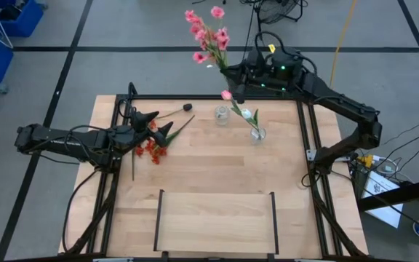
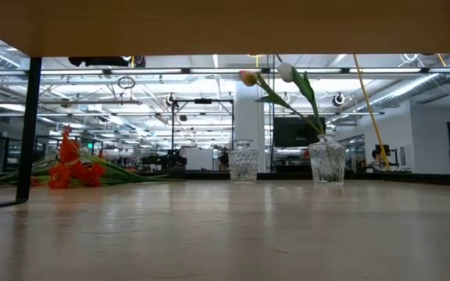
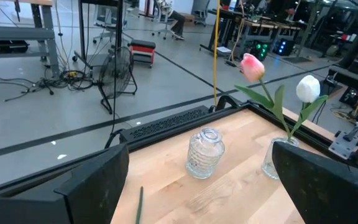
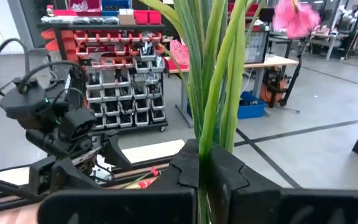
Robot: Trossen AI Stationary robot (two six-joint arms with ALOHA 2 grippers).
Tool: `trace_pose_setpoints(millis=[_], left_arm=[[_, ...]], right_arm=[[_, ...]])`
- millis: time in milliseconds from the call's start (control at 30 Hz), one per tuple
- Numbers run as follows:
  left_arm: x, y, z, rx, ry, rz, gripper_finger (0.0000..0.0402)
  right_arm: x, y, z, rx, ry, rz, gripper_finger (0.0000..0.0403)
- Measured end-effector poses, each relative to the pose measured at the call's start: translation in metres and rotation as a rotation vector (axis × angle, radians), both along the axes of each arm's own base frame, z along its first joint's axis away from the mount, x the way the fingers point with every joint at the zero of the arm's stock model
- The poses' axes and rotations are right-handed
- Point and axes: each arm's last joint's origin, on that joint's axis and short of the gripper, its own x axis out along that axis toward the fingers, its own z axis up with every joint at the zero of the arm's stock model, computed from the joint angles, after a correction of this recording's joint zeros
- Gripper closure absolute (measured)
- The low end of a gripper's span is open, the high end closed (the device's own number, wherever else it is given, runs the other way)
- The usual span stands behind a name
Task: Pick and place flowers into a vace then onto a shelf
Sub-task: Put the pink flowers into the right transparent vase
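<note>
Two grippers at work. Right gripper [image 1: 233, 78] is clamped on green stalks of the pink blossom sprays [image 1: 208, 35], held up past the table's far edge; in the right wrist view the stems [image 4: 213, 93] run up btwn its closed fingers. Left gripper [image 1: 156, 124] hangs w/ fingers spread wide, nothing in them, right over the red sprays [image 1: 150, 150] lying on the tabletop [image 1: 217, 167] (left side). Near the far edge stand 2 glass vases: the empty vase [image 1: 222, 114], and to its right the vase w/ tulips [image 1: 257, 134], holding the white tulip bud [image 3: 308, 88] & pink-red tulip bud [image 3: 252, 66]. Shelf [image 1: 215, 218] sits at the near edge, well apart from the vases.
</note>
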Motion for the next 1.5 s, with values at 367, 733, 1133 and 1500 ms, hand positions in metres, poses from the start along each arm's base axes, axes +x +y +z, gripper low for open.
trace_pose_setpoints(millis=[367, 733, 1133, 1500], left_arm=[[0.000, 0.000, 0.000, 0.018, 0.018, -0.004, 0.0002], [-0.001, 0.004, 0.000, 0.026, 0.020, 0.041, 0.0002], [-0.002, 0.015, 0.000, -0.030, -0.037, 0.110, 0.0002], [-0.002, 0.016, 0.000, -0.044, -0.052, 0.118, 0.0002]], right_arm=[[-0.048, 0.034, -0.024, 0.022, -0.118, -0.032, 0.0403], [-0.112, 0.047, -0.122, 0.032, -0.321, -0.183, 0.0403], [-0.145, 0.055, -0.186, 0.128, -0.400, -0.269, 0.0403], [-0.146, 0.054, -0.200, 0.124, -0.421, -0.298, 0.0403]])
